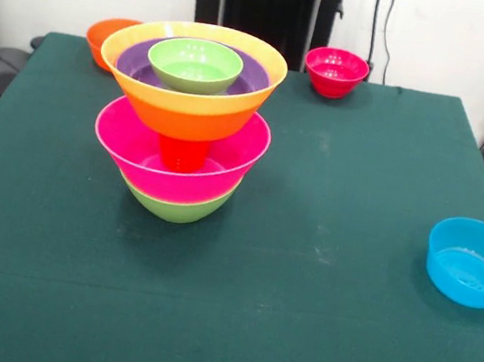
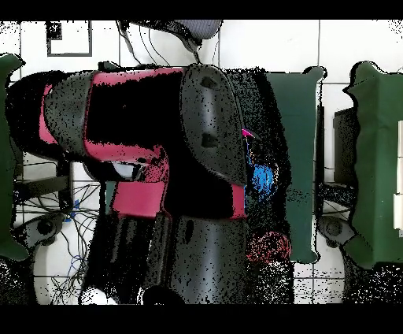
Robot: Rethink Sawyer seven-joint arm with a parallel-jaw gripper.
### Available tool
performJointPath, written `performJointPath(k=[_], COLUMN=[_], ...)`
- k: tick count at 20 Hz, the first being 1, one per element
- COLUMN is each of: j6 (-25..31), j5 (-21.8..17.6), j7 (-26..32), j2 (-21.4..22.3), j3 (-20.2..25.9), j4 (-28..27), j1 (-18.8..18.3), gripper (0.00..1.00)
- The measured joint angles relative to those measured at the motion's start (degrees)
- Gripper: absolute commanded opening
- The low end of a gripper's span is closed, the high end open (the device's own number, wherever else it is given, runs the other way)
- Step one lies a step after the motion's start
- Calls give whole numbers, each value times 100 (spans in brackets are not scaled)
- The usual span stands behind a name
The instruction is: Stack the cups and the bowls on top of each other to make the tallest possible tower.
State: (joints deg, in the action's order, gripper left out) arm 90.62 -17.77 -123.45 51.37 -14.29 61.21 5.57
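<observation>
Front view: tower point(image 1: 187, 123), green bowl point(image 1: 176, 207) lowest, seemingly steady.

You have 2 views. The front camera sits just off the near edge of the dark green cloth-covered worktop point(image 1: 319, 274), raised and angled down across it toward the white back wall point(image 1: 445, 38), close enough that the cloth fills most of the picture and its near corners are cut off. The overhead camera looks straight down, but the bulky red and black robot arm point(image 2: 149, 157) sits close beneath it and fills the middle. You see the green cloth there only in strips at the sides, so little of the scene is shared.
</observation>
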Motion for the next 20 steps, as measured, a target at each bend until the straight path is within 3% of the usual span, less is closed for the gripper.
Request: performJointPath(k=[12,20], j6=[93,123], j5=[-1,-1], j7=[0,0], j2=[-177,-281], j3=[35,36], j4=[-477,-506], j1=[30,231], gripper=[0,0])
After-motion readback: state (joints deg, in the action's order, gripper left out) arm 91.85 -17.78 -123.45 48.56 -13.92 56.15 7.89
